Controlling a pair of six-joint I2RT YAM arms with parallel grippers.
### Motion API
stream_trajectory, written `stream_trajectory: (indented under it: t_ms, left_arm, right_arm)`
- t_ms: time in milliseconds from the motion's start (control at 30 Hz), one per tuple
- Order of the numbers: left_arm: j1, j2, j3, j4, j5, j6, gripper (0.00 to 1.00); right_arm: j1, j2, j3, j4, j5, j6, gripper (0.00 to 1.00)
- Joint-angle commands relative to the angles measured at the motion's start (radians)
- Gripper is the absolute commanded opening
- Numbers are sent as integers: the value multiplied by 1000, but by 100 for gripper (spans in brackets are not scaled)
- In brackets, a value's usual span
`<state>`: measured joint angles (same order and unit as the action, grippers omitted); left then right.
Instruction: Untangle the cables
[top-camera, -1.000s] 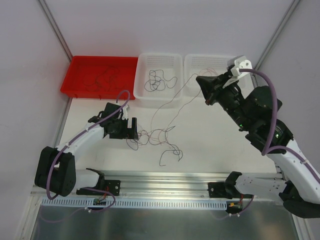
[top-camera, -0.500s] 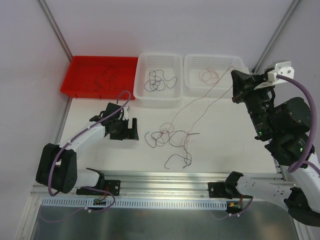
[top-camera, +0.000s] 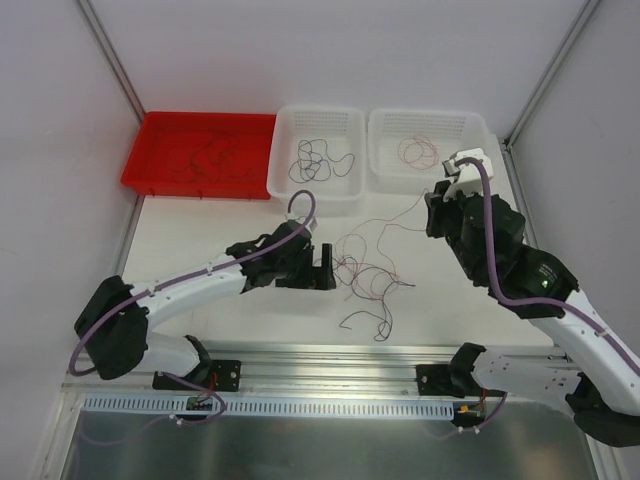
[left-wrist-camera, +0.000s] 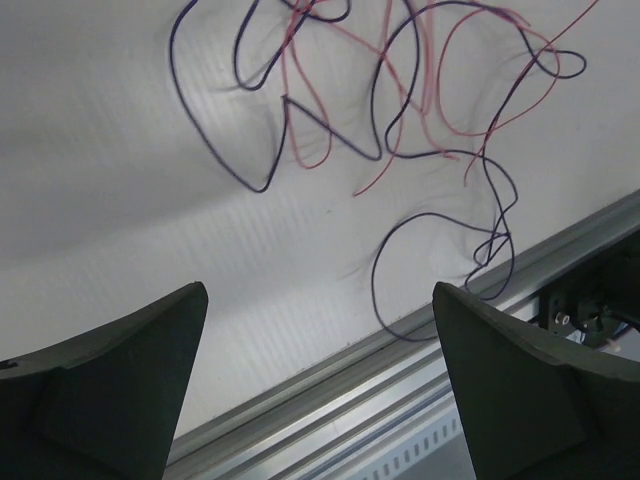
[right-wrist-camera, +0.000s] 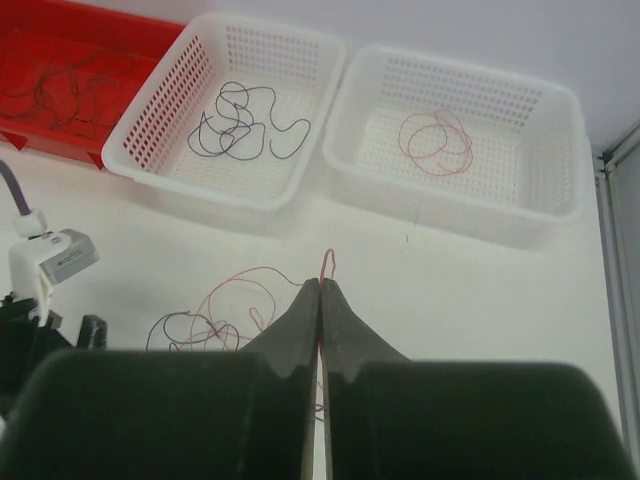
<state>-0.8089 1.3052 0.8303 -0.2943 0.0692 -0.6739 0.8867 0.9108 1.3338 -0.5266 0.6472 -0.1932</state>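
Three bins line the far edge of the table (top-camera: 430, 290). The red tray (top-camera: 150, 160) at L holds a few dark strands (top-camera: 215, 155), too fine to tell apart. The middle white basket (top-camera: 345, 125) holds one dark curly cable (top-camera: 312, 165). The R white basket (top-camera: 465, 135) holds a single red loop (top-camera: 418, 153). None of these reach over a rim.

The rest of the cables (top-camera: 365, 272), red, black and dark purple, lie in a loose tangle on the table betw. the two arms, in front of the baskets and near the metal rail at the near edge.

The left gripper (top-camera: 325, 277) sits low just beside the tangle's L side w/ jaws spread wide. Its fingers (left-wrist-camera: 110, 390) frame table, part of the metal rail and the bottom of a dark loop, and the other strands lie beyond the tips, not betw. them.

The right gripper (right-wrist-camera: 320, 285) is pinched tight on a red cable (right-wrist-camera: 326, 262). A small bend of it pokes out past the closed tips, and in the overhead view a thin strand runs from that gripper down twd. the tangle. The gripper hangs in front of the R basket, above the table.
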Motion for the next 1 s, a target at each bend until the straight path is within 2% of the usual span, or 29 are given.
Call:
stream_trajectory:
  t_ms: [0, 100, 233, 500, 667, 700, 867, 967]
  left_arm:
    - [-74, 109, 116, 66, -196, -121, 97]
    - [-151, 260, 228, 69, -297, -159, 97]
    - [-177, 380, 306, 67, -354, -210, 97]
    - [-194, 522, 357, 61, -445, -256, 92]
    - [-193, 554, 345, 23, -514, -242, 77]
    - [-188, 554, 336, 15, -523, -237, 68]
    - [-138, 510, 280, -49, -560, -207, 50]
    - [-66, 427, 202, -68, -577, -184, 46]
  right_arm:
    - [-3, -58, -18, -56, 11, 107, 1]
    - [-5, -104, -71, -76, 0, 150, 1]
    - [-5, -159, -103, -101, -3, 182, 1]
    - [-3, -231, -82, -168, 22, 176, 1]
    - [-3, -276, -71, -190, 45, 169, 1]
    - [-3, -288, -68, -200, 57, 166, 1]
    - [-3, -300, -41, -237, 100, 135, 1]
    - [-3, -302, -16, -260, 146, 113, 1]
